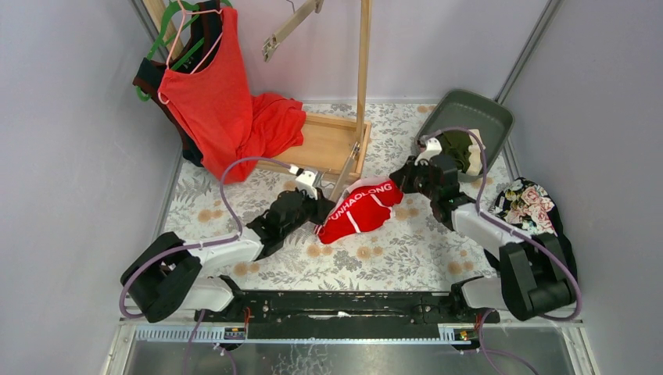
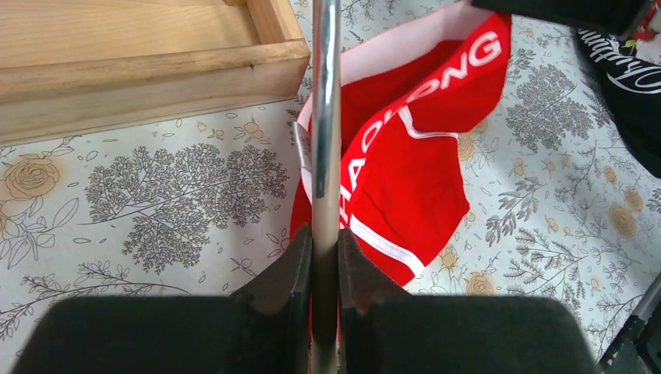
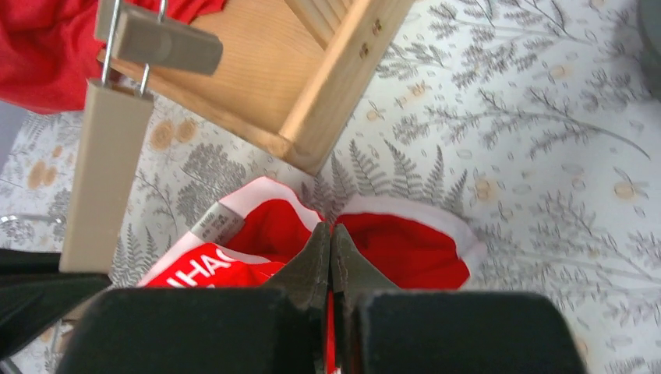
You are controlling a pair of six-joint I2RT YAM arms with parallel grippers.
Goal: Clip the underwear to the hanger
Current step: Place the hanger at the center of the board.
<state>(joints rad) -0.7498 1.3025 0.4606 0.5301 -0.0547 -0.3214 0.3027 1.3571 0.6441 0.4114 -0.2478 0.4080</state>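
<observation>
two grips are live. your left gripper (image 2: 326, 261) is clamped tight on the hanger's beige bar (image 2: 325, 117). your right gripper (image 3: 331, 253) is pinched closed on the waistband of the red briefs (image 3: 405, 249).

the briefs are mid-table between the two arms, just in front of the wooden stand base (image 1: 328, 141). the pinched edge is lifted and the rest drapes on the table cloth (image 1: 406, 250). the green briefs (image 1: 461, 150) sit in the grey tray (image 1: 477, 109) at far right, not clipped.

step in hand, as i read it: feed the waistband into a hanger clip (image 3: 160, 43).
- in the right wrist view the clip sits up and left of your pinch, well apart. bring the band to the clip and hold the left arm steady so the hanger doesn't swing.
- you hold the band at one point, so it folds around the fingers. present the flat edge beside the pinch, not the bunched bit.
- can't tell from these views whether the clip is sprung open. check before pushing in.
- risk: the bar is thin and smooth and may twist in the left grip under side load. push gently, along the bar.
</observation>
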